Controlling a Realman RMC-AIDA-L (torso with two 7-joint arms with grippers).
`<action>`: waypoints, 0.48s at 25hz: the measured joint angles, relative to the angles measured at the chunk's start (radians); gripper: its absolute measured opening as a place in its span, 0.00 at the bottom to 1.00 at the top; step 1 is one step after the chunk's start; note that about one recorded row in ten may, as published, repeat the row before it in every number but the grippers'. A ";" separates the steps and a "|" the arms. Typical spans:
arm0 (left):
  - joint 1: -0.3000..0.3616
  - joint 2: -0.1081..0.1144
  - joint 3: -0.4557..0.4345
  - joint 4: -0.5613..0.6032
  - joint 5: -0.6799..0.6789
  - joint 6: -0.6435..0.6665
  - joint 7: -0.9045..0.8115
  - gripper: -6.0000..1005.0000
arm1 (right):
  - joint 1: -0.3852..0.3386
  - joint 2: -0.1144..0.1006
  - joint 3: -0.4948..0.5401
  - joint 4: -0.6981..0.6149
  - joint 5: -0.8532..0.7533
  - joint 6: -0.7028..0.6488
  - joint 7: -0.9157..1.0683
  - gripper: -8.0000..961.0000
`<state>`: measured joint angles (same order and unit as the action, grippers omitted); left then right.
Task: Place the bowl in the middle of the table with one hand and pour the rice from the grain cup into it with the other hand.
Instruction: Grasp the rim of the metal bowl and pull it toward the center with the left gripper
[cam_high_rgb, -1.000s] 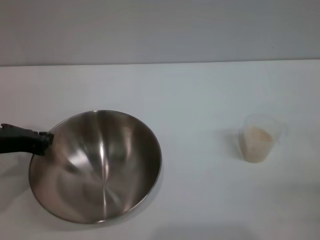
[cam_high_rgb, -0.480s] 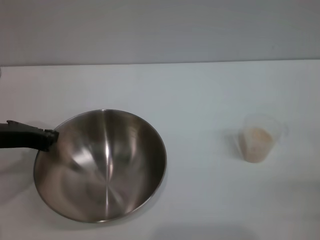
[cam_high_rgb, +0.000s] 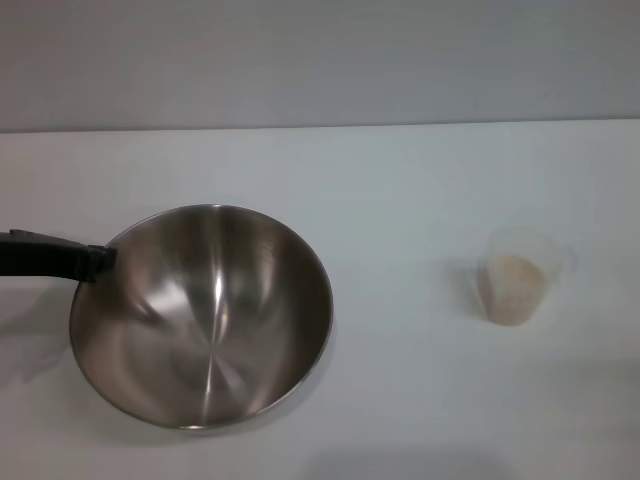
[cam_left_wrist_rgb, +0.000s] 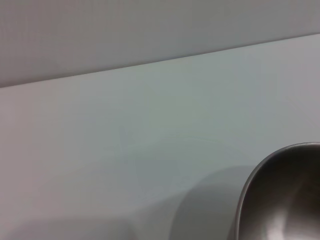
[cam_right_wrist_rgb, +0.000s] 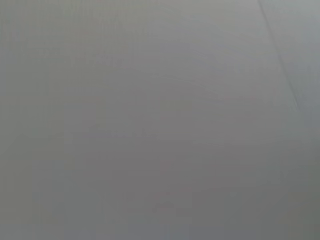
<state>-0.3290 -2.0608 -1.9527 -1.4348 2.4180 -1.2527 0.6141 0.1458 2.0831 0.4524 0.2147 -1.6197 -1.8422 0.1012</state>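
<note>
The bowl (cam_high_rgb: 203, 316) was held by its left rim, clamped in the left gripper (cam_high_rgb: 100, 262), so it could be carried toward mid-table.

A plain white tabletop (cam_high_rgb: 400, 190) is seen, bounded at its far edge by a grey wall (cam_high_rgb: 320, 60). A large steel bowl (cam_high_rgb: 200, 315) is found toward the near left corner. A small clear grain cup (cam_high_rgb: 520, 285) holding pale rice (cam_high_rgb: 514, 275) is set upright toward the right edge, well apart from the bowl.
</note>
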 joint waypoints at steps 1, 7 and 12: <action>-0.001 0.000 -0.001 0.000 -0.003 -0.002 0.000 0.05 | 0.000 0.000 0.000 0.000 0.000 0.000 0.000 0.83; -0.031 0.002 -0.059 0.019 -0.028 -0.037 0.011 0.05 | 0.007 0.000 -0.001 0.000 0.000 0.000 0.000 0.83; -0.058 0.002 -0.117 0.058 -0.078 -0.067 0.057 0.05 | 0.011 0.000 -0.002 0.000 -0.001 0.001 0.000 0.83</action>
<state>-0.3870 -2.0586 -2.0700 -1.3764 2.3396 -1.3202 0.6709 0.1568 2.0831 0.4508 0.2147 -1.6207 -1.8413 0.1012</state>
